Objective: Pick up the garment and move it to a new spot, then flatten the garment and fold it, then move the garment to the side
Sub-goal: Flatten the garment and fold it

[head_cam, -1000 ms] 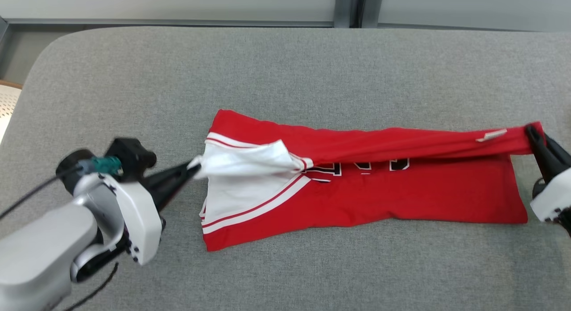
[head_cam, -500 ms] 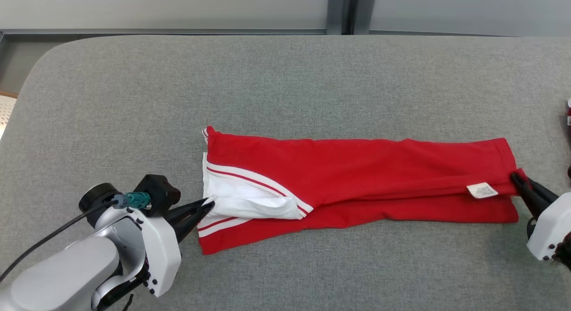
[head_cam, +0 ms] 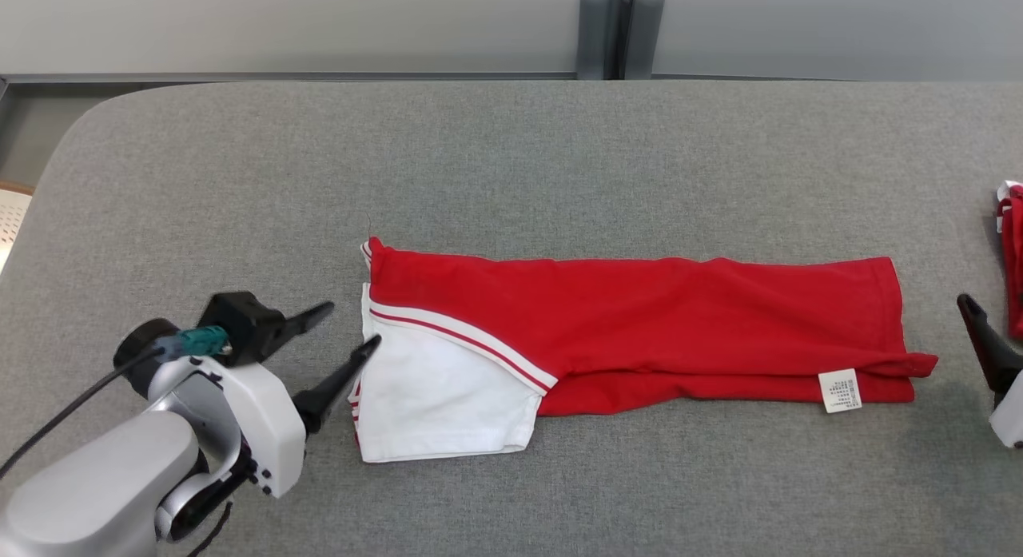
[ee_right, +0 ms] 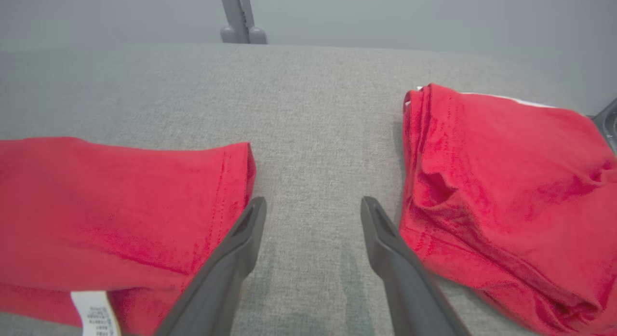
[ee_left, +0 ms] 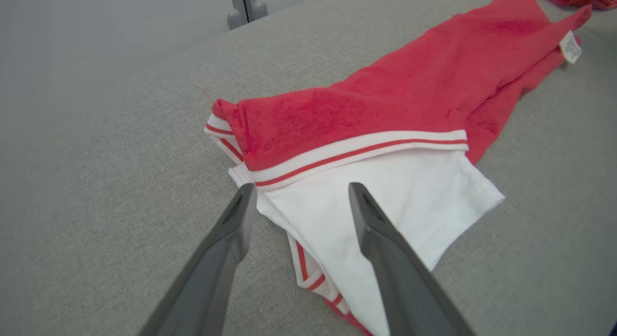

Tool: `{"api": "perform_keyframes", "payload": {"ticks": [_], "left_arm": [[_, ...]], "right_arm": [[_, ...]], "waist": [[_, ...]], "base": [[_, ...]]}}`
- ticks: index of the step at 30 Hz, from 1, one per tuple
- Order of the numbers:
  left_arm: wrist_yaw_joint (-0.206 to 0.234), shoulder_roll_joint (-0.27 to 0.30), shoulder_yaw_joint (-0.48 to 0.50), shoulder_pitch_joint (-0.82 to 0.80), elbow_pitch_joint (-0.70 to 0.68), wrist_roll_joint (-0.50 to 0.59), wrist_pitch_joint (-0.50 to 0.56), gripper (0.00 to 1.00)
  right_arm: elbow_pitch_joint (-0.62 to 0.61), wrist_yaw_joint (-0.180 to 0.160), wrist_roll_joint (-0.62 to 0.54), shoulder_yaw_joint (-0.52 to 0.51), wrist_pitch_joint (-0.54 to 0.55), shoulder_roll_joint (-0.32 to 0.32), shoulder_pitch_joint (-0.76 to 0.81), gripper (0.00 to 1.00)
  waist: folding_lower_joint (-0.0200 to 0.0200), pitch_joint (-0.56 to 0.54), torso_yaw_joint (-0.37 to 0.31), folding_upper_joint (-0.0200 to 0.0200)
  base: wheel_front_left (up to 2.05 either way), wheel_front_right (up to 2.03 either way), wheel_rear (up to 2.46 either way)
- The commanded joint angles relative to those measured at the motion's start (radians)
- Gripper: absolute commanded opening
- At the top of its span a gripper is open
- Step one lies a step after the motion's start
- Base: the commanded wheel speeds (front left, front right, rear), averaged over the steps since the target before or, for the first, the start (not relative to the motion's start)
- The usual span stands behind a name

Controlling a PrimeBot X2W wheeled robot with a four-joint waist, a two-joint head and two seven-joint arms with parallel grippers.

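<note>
garment [head_cam: 639, 317]: red, with a white sleeve [head_cam: 439, 397] trimmed in red and white; folded into a long band across the middle of the worktop [head_cam: 511, 157], nearer its front edge than its far edge; lying loose, in neither arm's grip
sleeve end: toward the worktop's left edge; the white panel lies flat on top, closest to the front edge
hem end: toward the right edge; a white care tag [head_cam: 839, 391] shows at its front corner
left jaws: apart and empty; the fingers [head_cam: 344, 373] point at the sleeve's left edge; in the left wrist view one tip sits at that edge and the other over the white cloth [ee_left: 376, 210]; whether they touch it, I cannot tell
right jaws: apart and empty; the fingers [ee_right: 231, 259] frame bare worktop just beyond the hem [ee_right: 236, 181]
second red garment [ee_right: 506, 181]: bunched at the worktop's right edge, apart from the first
</note>
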Motion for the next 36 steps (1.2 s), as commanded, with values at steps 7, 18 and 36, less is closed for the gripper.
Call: {"api": "perform_keyframes", "payload": {"ticks": [7, 18, 36], "left_arm": [[0.128, -0.045, 0.198, 0.065, 0.031, -0.088, -0.188, 1.0], [0.079, -0.31, 0.84, 0.392, -0.081, 0.181, -0.2, 1.0], [-0.097, -0.645, 1.132, 0.641, -0.064, 0.587, -0.2, 1.0]], "right_arm": [[-0.078, -0.001, -0.022, -0.109, -0.185, 0.125, 0.016, 1.0], [-0.241, -0.001, -0.219, -0.241, -0.333, 0.307, 0.158, 1.0], [-0.296, -0.001, -0.411, -0.39, -0.337, 0.485, 0.258, 1.0]], "waist": [[0.0, -0.059, 0.006, -0.0001], [0.0, -0.113, 0.024, -0.0001], [0.0, -0.105, 0.055, -0.0001]], "base": [[0.0, 0.0, 0.0], [0.0, 0.0, 0.0], [0.0, 0.0, 0.0]]}}
